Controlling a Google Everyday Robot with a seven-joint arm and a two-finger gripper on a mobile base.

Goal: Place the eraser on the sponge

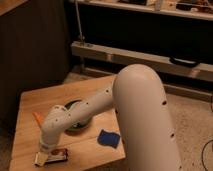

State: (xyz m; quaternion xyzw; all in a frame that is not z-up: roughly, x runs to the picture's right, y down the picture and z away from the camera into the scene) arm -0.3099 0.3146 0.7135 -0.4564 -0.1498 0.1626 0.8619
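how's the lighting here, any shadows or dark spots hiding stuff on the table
camera view: warm, dim light, the room behind nearly black; the table is evenly lit, no glare; the pale arm covers most of the green plate; the claw is low at the table's front left corner, right over the eraser; the sponge lies in plain light.

Our hand (49, 151) sits low at the front left corner of the bench (35, 97), right over the eraser (56, 156). From there to the sponge (108, 138) we see bare wood. Our arm (87, 106) crosses above the green plate (76, 126); the carrot (37, 118) lies just behind the hand.
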